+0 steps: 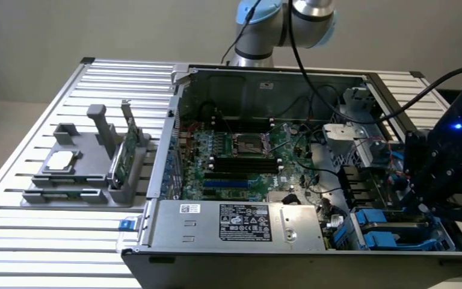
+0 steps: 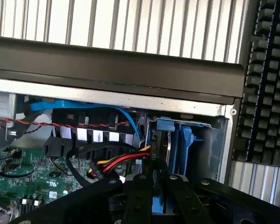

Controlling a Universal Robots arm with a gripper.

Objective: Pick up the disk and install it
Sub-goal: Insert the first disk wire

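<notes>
STEP: install, seating | PINCER (image 2: 159,179): clamped on disk (image 2: 159,144), upright in blue bay (image 2: 189,144) of computer case (image 1: 239,223) | NEED: straight, square push, no tilt.

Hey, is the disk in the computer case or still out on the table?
In the case: the disk stands on edge in the drive bay, between the gripper fingers.
</notes>
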